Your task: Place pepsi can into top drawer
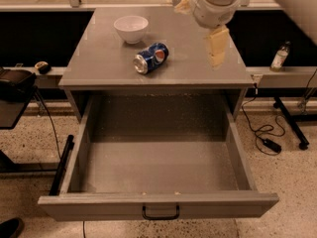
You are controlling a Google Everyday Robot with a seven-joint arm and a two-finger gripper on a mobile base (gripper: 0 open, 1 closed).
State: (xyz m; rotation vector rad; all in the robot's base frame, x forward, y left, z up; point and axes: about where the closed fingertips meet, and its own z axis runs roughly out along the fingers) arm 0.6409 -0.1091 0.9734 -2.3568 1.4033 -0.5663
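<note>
Left of the pepsi can [151, 58] and a bit behind it: white bowl [131, 28], upright, near the can but apart from it. Keep clear of it on approach.

Can lies on its side on the grey surface [99, 63], axis diagonal, silver end pointing front-left, logo up. Nothing is holding it.

Straight in front of the can and below it: top drawer [158, 205], pulled well out, floor looks bare, black handle [160, 213] at the front panel's centre. Drop zone is ready.

Right of the can, above the surface: tool [216, 56], hanging from the white arm, well apart from the can and carrying nothing. Its fingers are apart.

Step in hand, as I read it: reach and grasp. Suggestions:
- move left toward the can, then descend from above, not from the bowl side
- turn the wrist so the tool closes across the round body, square to the axis, mid-length
- the can may roll if nudged, so come down centred
- lift clear of the surface edge before moving over the drawer
</note>
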